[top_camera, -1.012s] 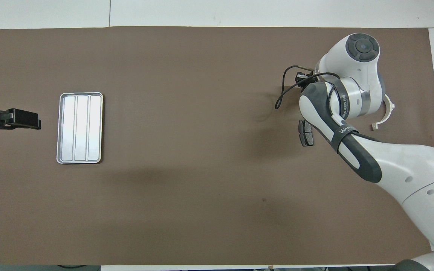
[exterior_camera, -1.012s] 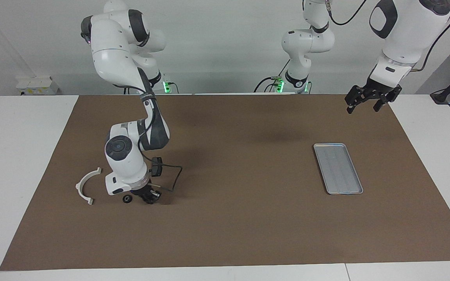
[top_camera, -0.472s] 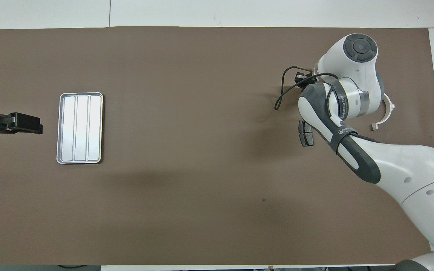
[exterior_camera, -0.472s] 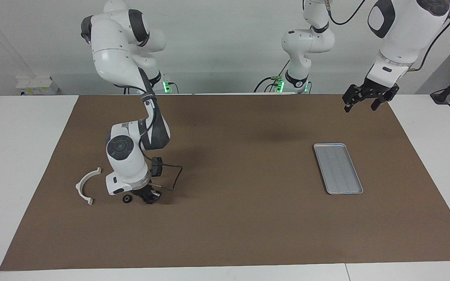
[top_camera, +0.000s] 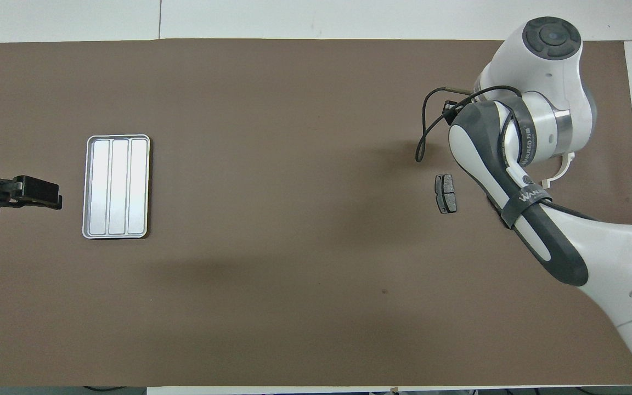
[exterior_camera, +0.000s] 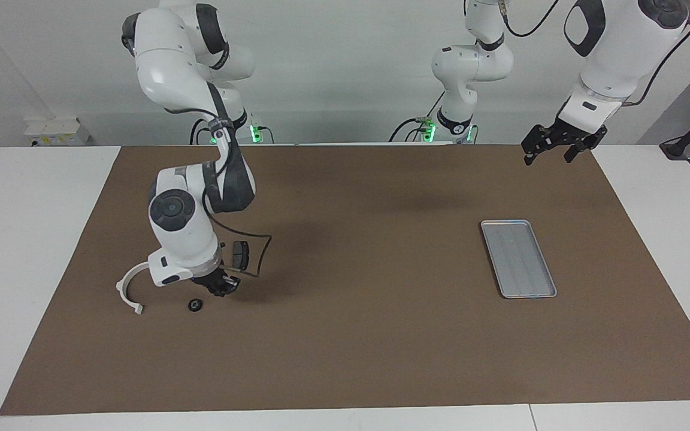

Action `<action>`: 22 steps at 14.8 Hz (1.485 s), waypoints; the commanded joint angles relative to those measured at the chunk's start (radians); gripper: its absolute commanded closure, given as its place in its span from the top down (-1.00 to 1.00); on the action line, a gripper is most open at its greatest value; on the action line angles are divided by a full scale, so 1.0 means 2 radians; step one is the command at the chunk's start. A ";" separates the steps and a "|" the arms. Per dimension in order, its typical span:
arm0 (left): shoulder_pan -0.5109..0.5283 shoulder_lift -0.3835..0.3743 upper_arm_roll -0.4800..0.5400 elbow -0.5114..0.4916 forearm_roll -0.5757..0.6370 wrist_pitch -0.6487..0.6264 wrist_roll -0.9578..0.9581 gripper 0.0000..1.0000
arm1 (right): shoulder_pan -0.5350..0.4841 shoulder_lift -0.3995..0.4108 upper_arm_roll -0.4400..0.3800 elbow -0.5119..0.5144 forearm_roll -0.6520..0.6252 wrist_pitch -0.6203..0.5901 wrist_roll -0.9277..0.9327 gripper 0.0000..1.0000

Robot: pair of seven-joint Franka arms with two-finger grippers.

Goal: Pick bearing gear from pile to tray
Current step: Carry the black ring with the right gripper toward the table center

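Note:
The pile lies at the right arm's end of the mat: a white curved arc (exterior_camera: 127, 288) (top_camera: 564, 166), a dark grey brake pad (exterior_camera: 239, 254) (top_camera: 446, 193) and a small black round piece (exterior_camera: 194, 305) on the mat. My right gripper (exterior_camera: 220, 287) hangs a little above the mat beside that piece, between it and the brake pad, shut on a small dark part. In the overhead view the right arm hides the gripper. The silver ribbed tray (exterior_camera: 518, 258) (top_camera: 117, 186) lies empty toward the left arm's end. My left gripper (exterior_camera: 551, 146) (top_camera: 39, 192) waits open, high up beside the tray.
A brown mat (exterior_camera: 369, 335) covers most of the white table. A black cable (exterior_camera: 261, 257) loops from the right wrist down near the brake pad. The left arm's base (exterior_camera: 456, 123) stands at the table's robot end.
My right gripper has lifted off the mat and moved a little toward the robots. The brake pad is now uncovered in the overhead view. My left gripper has drifted slightly.

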 commanded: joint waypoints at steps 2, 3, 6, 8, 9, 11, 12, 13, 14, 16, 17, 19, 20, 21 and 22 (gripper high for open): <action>-0.008 -0.012 0.001 -0.006 -0.005 -0.005 -0.005 1.00 | 0.003 -0.048 0.035 0.016 0.027 -0.071 0.024 -1.00; -0.012 -0.013 0.001 -0.008 -0.005 -0.005 -0.002 1.00 | 0.010 -0.055 0.045 0.016 0.033 -0.078 0.049 -1.00; -0.005 -0.017 0.001 -0.012 -0.005 -0.003 -0.001 1.00 | 0.054 -0.057 0.051 0.016 0.043 -0.076 0.148 -1.00; -0.003 -0.017 0.008 -0.010 -0.006 0.001 -0.003 1.00 | 0.092 -0.057 0.051 0.015 0.051 -0.045 0.231 -1.00; -0.003 -0.018 0.008 -0.011 -0.006 0.000 -0.002 1.00 | 0.115 -0.053 0.051 0.011 0.050 -0.032 0.258 -1.00; -0.006 -0.019 0.008 -0.014 -0.006 0.000 -0.003 1.00 | 0.141 -0.040 0.050 0.008 0.045 -0.002 0.292 -1.00; -0.010 -0.019 0.008 -0.015 -0.006 0.000 -0.004 1.00 | 0.142 -0.033 0.051 0.005 0.045 0.011 0.303 -1.00; -0.011 -0.019 0.007 -0.017 -0.006 0.000 -0.001 1.00 | 0.152 -0.028 0.051 0.004 0.045 0.020 0.312 -1.00; -0.011 -0.020 0.007 -0.019 -0.006 0.001 0.000 1.00 | 0.163 -0.022 0.050 0.004 0.042 0.028 0.323 -1.00; -0.006 -0.022 0.008 -0.021 -0.006 0.000 0.000 1.00 | 0.191 0.011 0.049 0.009 0.031 0.045 0.346 -1.00; -0.006 -0.022 0.007 -0.022 -0.006 0.003 -0.002 1.00 | 0.201 0.032 0.048 0.013 0.013 0.054 0.369 -1.00; -0.007 -0.022 0.007 -0.027 -0.006 0.019 -0.007 1.00 | 0.213 0.063 0.049 0.017 -0.019 0.086 0.399 -1.00; -0.009 -0.023 0.007 -0.035 -0.006 0.038 -0.010 1.00 | 0.218 0.073 0.049 0.017 -0.021 0.096 0.403 -1.00; -0.012 -0.027 0.006 -0.046 -0.006 0.051 -0.016 1.00 | 0.218 0.080 0.048 0.017 -0.022 0.107 0.403 -1.00; -0.012 -0.029 0.006 -0.057 -0.006 0.061 -0.018 1.00 | 0.219 0.085 0.048 0.017 -0.022 0.119 0.404 -1.00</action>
